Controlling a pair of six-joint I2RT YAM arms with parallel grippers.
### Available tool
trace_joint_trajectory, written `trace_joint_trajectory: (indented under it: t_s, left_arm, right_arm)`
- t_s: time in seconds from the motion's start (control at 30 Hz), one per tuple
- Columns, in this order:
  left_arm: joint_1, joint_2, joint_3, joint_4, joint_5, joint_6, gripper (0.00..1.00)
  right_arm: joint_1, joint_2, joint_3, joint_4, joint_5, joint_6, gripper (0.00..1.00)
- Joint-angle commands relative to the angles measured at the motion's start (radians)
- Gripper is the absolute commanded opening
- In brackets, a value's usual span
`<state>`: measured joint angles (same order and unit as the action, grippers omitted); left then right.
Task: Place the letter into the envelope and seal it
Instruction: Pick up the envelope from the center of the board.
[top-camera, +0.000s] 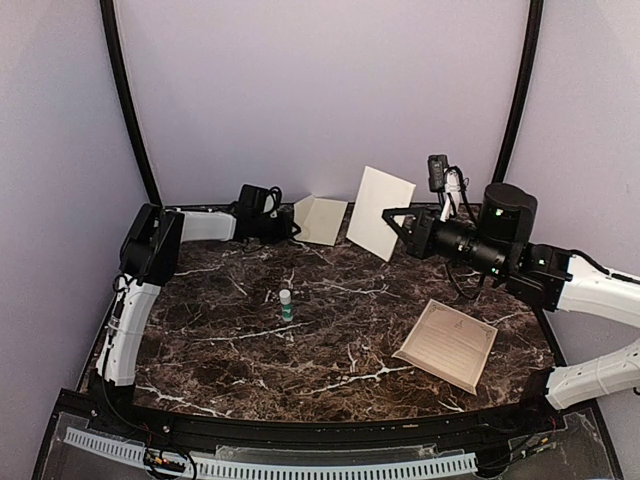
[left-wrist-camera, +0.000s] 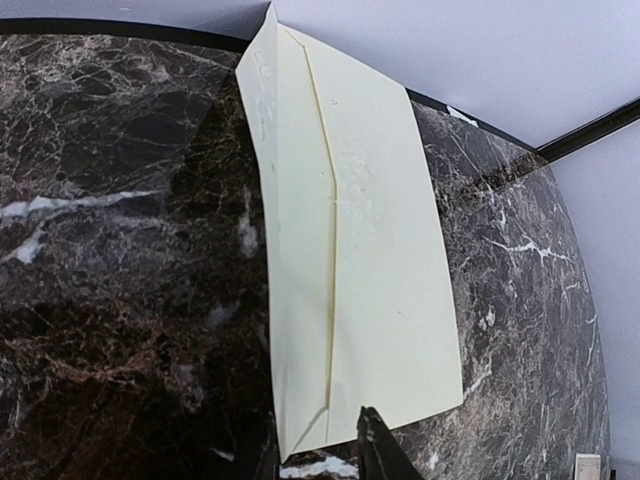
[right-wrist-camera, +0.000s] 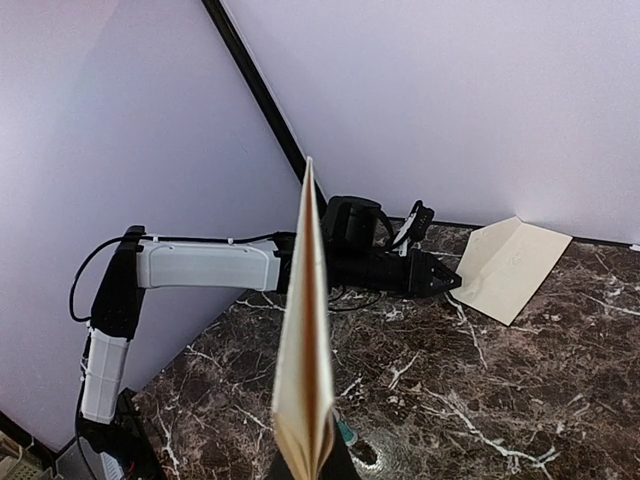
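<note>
Nothing inserted or sealed yet: the letter lies by the worktop's right edge; left pincer is closing on the envelope, right pincer clamps a pale upright sheet.

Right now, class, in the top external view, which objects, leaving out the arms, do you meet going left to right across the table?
small white-and-green tube → envelope → pale cream sheet, held up off the table → letter
</note>
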<state>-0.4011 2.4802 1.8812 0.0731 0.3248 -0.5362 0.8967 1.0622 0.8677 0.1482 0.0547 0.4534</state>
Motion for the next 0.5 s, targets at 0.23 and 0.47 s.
trace_joint_trajectory:
  t_s: [0.23, 0.47]
  left_arm:
    - [0.004, 0.071, 0.132, -0.094, -0.021, 0.009, 0.18]
    - [0.001, 0.088, 0.169, -0.118, -0.051, 0.012, 0.12]
  right_arm:
    - [-0.023, 0.006, -0.008, 0.014, -0.04, -0.01, 0.0]
    - [-0.033, -0.001, -0.007, 0.019, -0.042, -0.013, 0.0]
